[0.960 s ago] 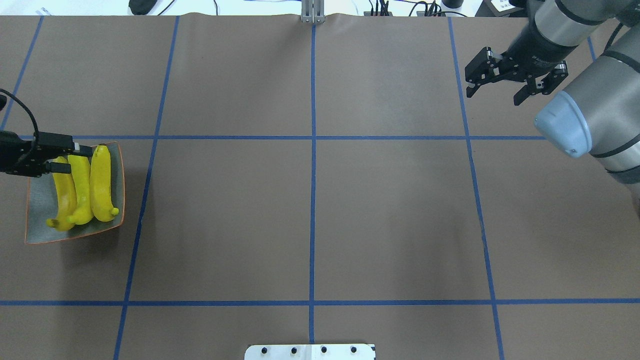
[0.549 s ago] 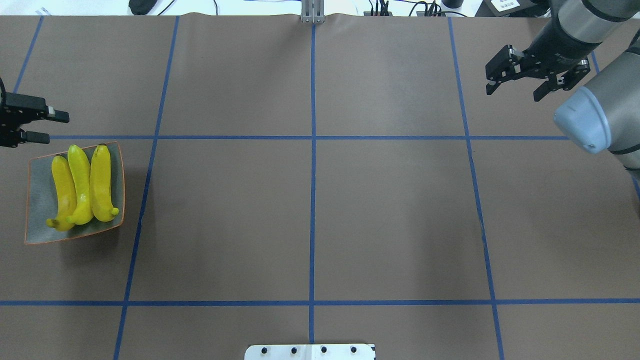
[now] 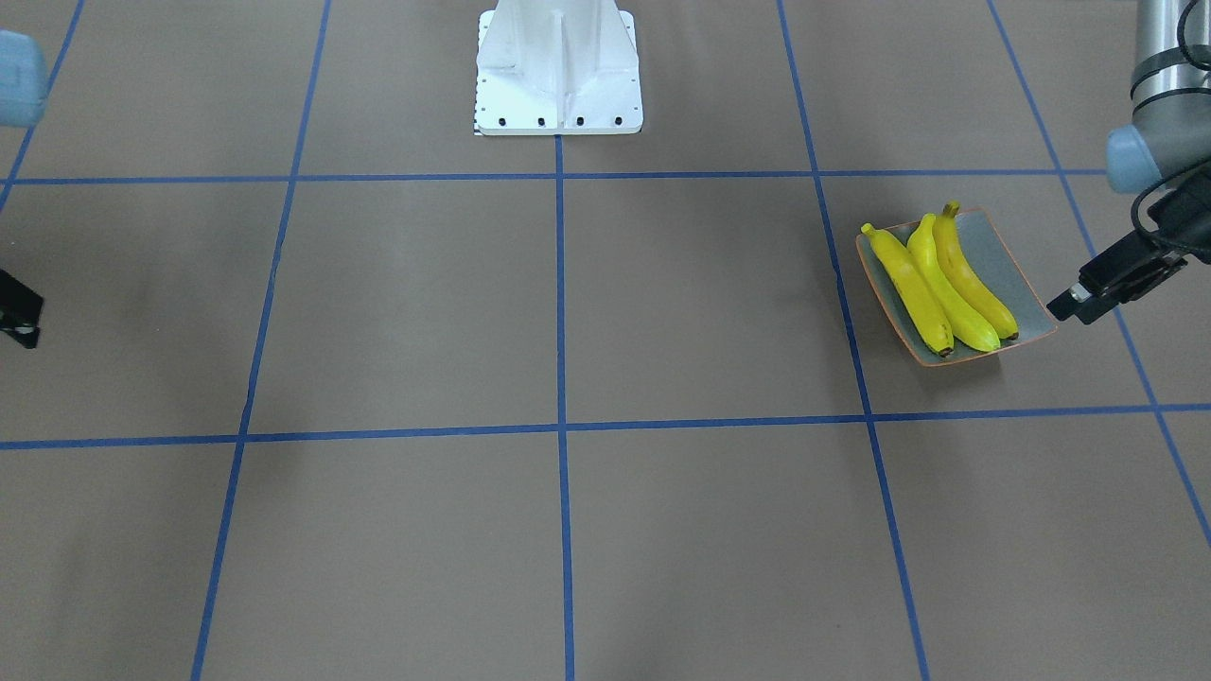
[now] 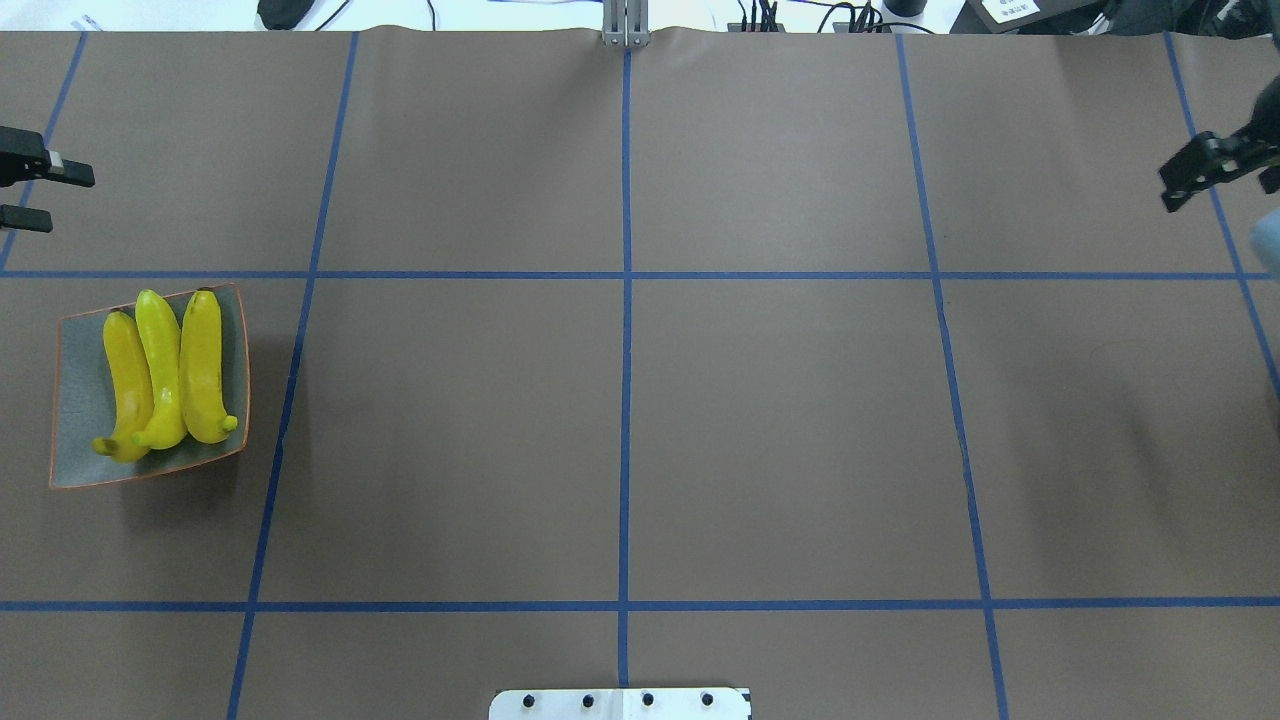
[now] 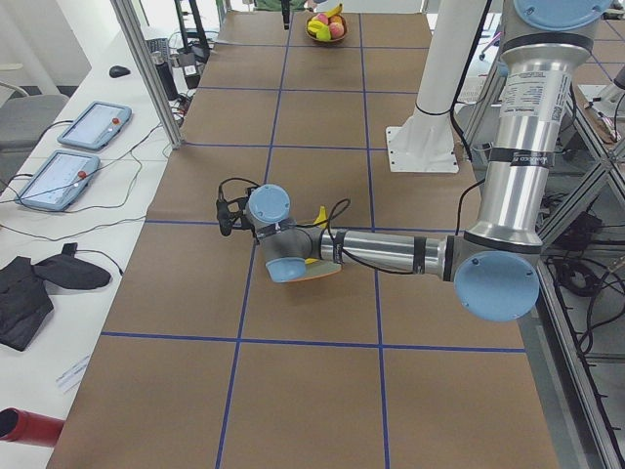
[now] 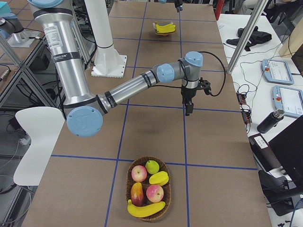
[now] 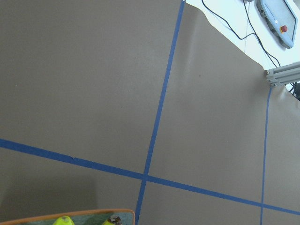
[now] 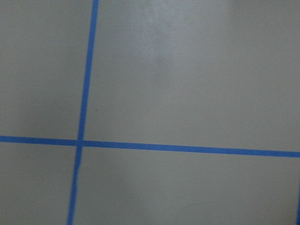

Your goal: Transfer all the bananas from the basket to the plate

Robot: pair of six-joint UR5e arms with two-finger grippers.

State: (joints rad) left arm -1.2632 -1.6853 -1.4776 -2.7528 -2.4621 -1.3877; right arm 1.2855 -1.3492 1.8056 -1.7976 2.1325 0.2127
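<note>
Both my grippers have drawn further outward since half a second ago.
Bananas point(image 4: 160, 370), three: side by side on plate point(image 4: 75, 400), far left of bench point(image 4: 640, 400).
Fourth banana point(image 6: 146, 208): in basket point(image 6: 127, 187) among other fruit, at the right end.
Left gripper point(image 4: 70, 200): open, empty, beyond the plate, apart from it.
Right gripper point(image 4: 1219, 196): jaws apart, empty, partly cropped at the right edge.

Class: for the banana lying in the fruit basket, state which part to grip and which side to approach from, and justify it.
Probably its middle, from straight above, fingers closing across its width. The banana lies flat along the basket rim, top exposed, with a red apple crowding its inner side.
</note>
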